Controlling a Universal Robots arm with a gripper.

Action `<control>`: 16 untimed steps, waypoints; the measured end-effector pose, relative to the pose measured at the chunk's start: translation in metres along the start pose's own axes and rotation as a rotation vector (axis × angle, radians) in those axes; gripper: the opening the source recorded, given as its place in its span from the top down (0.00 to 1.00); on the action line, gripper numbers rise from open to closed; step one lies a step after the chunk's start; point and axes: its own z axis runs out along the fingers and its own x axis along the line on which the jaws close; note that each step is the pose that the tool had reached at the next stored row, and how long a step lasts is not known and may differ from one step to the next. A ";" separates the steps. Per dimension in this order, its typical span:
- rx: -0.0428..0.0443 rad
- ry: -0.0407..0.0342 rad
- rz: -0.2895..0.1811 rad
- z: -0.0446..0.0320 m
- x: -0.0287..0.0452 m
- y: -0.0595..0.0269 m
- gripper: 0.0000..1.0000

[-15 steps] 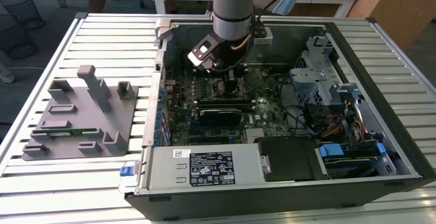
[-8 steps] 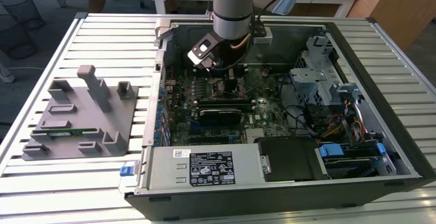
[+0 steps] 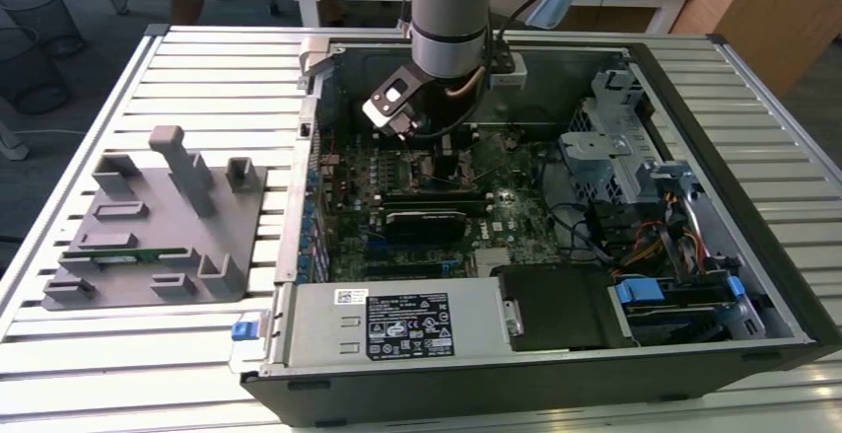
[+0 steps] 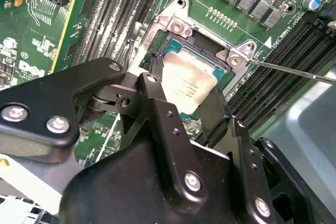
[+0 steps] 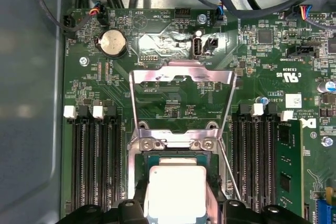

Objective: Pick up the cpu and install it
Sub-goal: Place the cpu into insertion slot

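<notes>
The cpu (image 4: pixel 188 82), a flat square chip with a shiny silver top, sits between my gripper's (image 4: pixel 184 95) two black fingers (image 4: pixel 152 90), which press against its opposite edges. It hovers at or just inside the open socket (image 4: pixel 176 23) on the green motherboard, roughly square to it; whether it rests on the contacts I cannot tell. In the first wrist view the cpu (image 5: pixel 176 190) lies below the raised metal load plate (image 5: pixel 181 74), with the gripper (image 5: pixel 176 205) closed around it. In the exterior view the gripper (image 3: pixel 435 152) reaches down into the open computer case (image 3: pixel 315 88).
The thin socket lever (image 4: pixel 294 71) stands swung out beside the socket. Memory slots (image 5: pixel 94 166) flank the socket, one holding a stick (image 5: pixel 287 166). A grey fixture tray (image 3: pixel 145 226) lies at the exterior view's left. The power supply (image 3: pixel 394 320) and drive cage (image 3: pixel 618 147) crowd the case.
</notes>
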 end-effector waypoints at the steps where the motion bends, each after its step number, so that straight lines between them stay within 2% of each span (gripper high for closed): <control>1: -0.0001 0.0000 0.000 0.0000 0.0000 0.0000 0.48; 9: -0.0001 0.0000 0.000 0.0000 -0.0001 0.0001 0.48; 11: -0.0002 0.0002 0.000 0.0001 0.0000 0.0001 0.46; 12: -0.0001 0.0001 0.000 0.0001 -0.0001 0.0001 0.40; 16: 0.0002 -0.0002 0.000 -0.0008 -0.0001 0.0001 0.40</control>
